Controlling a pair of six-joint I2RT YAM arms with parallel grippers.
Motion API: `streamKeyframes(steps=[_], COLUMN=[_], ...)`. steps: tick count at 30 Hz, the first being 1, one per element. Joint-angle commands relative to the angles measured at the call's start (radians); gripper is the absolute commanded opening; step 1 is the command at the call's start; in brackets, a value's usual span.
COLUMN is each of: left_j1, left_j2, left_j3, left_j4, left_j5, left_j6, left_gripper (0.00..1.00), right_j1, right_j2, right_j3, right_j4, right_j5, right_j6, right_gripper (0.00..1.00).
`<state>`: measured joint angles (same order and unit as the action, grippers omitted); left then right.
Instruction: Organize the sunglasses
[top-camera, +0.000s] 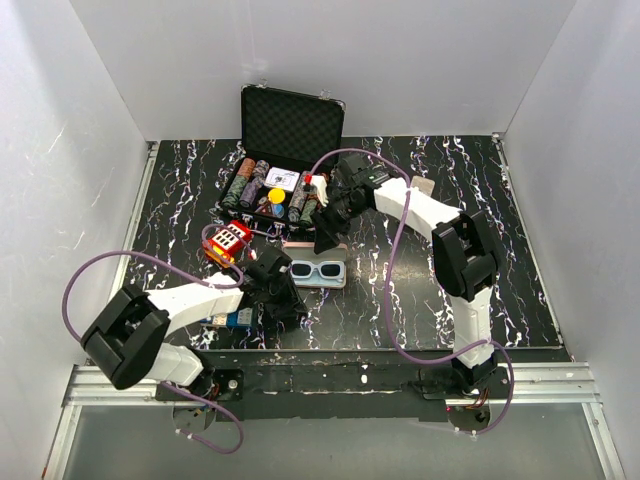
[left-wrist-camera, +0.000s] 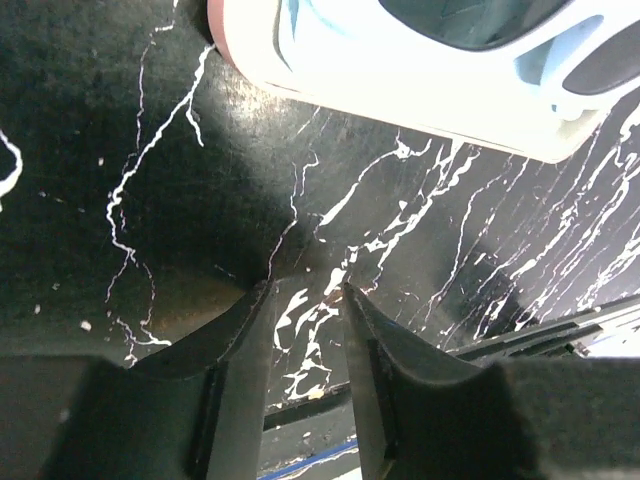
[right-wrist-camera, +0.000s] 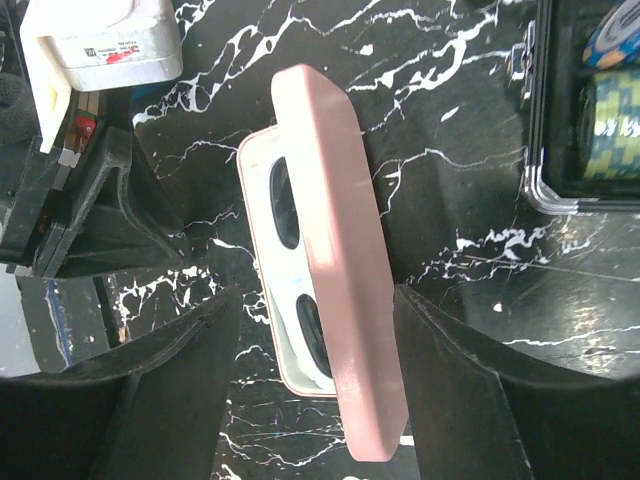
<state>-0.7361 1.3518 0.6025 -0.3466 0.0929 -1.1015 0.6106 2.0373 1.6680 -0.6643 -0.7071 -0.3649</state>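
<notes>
Right wrist view: white sunglasses (right-wrist-camera: 284, 268) lie face-up in the open pink case (right-wrist-camera: 335, 250), with the lid raised along their 3 o'clock side. Your right gripper (right-wrist-camera: 312, 300) hangs over them with its fingers wide apart, one either side of case and lid, touching nothing I can see.

Top view: the case sits mid-table, chip box (top-camera: 290, 125) at its 12 o'clock, left gripper (top-camera: 278, 290) at its 8 o'clock. Left wrist view: those fingers are a narrow slot apart, nothing between them, bare table (left-wrist-camera: 150, 150) underneath. Purple pair: can't find it in any view.

Handling guess: the glasses are light, stiff plastic, glossy and so slippery. The lenses scratch and the arms are the weak bit. Leave them seated. Take the lid by its long edges at mid-length and fold it down gently. Pinch near an end and the light case will likely swivel.
</notes>
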Motion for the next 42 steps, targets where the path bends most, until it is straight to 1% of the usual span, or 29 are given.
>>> streamKeyframes(steps=[1,3,4,7,9,13,16,19,21,25,29,33,35,37,39,40,42], left_j1=[0.004,0.004,0.004,0.003,0.004,0.006,0.017,0.029,0.030,0.030,0.032,0.032,0.032,0.033,0.032,0.032,0.032], left_j2=[0.026,0.036,0.041,0.056,0.075,0.124,0.162,0.205,0.225,0.247,0.251,0.256,0.259,0.260,0.262,0.260,0.262], left_j3=[0.057,0.068,0.072,0.075,0.080,0.112,0.131,0.151,0.163,0.163,0.163,0.166,0.168,0.164,0.161,0.160,0.158], left_j4=[0.005,-0.014,-0.018,-0.014,-0.008,-0.025,-0.011,0.001,0.001,0.009,0.009,0.015,0.018,0.023,0.024,0.027,0.029], left_j5=[-0.059,-0.079,-0.116,-0.151,-0.171,-0.211,-0.222,-0.216,-0.213,-0.209,-0.216,-0.214,-0.211,-0.209,-0.211,-0.211,-0.213], left_j6=[-0.004,-0.006,-0.012,-0.023,-0.026,-0.021,-0.018,-0.012,-0.011,-0.015,-0.015,-0.014,-0.014,-0.012,-0.012,-0.012,-0.012], left_gripper=[0.31,0.28,0.28,0.27,0.25,0.23,0.20,0.15,0.12,0.10,0.09,0.08,0.08,0.07,0.06,0.06,0.05], right_j1=[-0.015,-0.018,-0.018,-0.021,-0.022,-0.022,-0.020,-0.022,-0.022,-0.014,0.027,0.109,0.155,0.193,0.227,0.241,0.250], right_j2=[-0.034,-0.017,-0.012,-0.002,-0.014,-0.046,-0.046,-0.048,-0.048,-0.071,-0.140,-0.196,-0.210,-0.219,-0.227,-0.230,-0.241], right_j3=[-0.027,-0.016,-0.007,0.006,-0.017,-0.086,-0.097,-0.102,-0.109,-0.151,-0.252,-0.336,-0.362,-0.382,-0.395,-0.396,-0.404], right_j4=[0.062,0.057,0.049,0.032,0.037,0.111,0.109,0.112,0.118,0.140,0.212,0.272,0.290,0.314,0.330,0.327,0.335], right_j5=[-0.069,-0.063,-0.065,-0.101,-0.121,-0.132,-0.137,-0.138,-0.140,-0.147,-0.011,0.243,0.342,0.421,0.512,0.532,0.552], right_j6=[0.052,0.058,0.060,0.064,0.067,0.098,0.109,0.119,0.141,0.178,0.211,0.225,0.228,0.245,0.273,0.277,0.308], right_gripper=[0.68,0.66,0.65,0.59,0.56,0.54,0.53,0.49,0.44,0.43,0.44,0.42,0.39,0.39,0.41,0.43,0.51])
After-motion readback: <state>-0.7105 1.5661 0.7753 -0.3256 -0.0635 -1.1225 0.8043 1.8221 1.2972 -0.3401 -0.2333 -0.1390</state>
